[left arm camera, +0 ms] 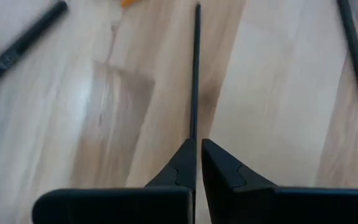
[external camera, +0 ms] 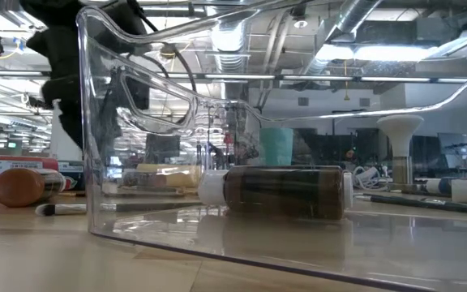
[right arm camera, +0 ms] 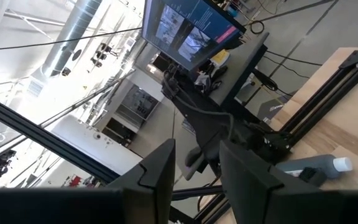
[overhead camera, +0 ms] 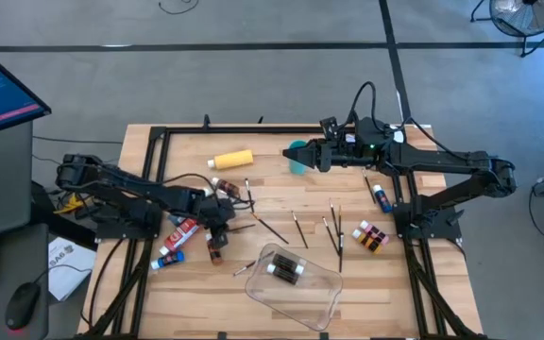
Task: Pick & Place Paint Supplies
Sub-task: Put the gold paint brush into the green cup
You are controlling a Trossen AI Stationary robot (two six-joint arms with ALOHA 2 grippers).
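Loose brushes (overhead camera: 333, 229) beside clear tray (overhead camera: 321, 295)

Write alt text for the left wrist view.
The left gripper, jaws shut, pinches the end of a thin dark paint brush that runs straight ahead over the wooden table. Other brushes lie at the edges of the view.

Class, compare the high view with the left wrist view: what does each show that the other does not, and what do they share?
Only the high view shows the clear rectangular plastic tray holding small brown paint bottles, the teal cup at the right gripper, and the large yellow bottle. Only the left wrist view shows the left gripper shut on a thin dark-handled paint brush. Both show the wooden table and loose brushes.
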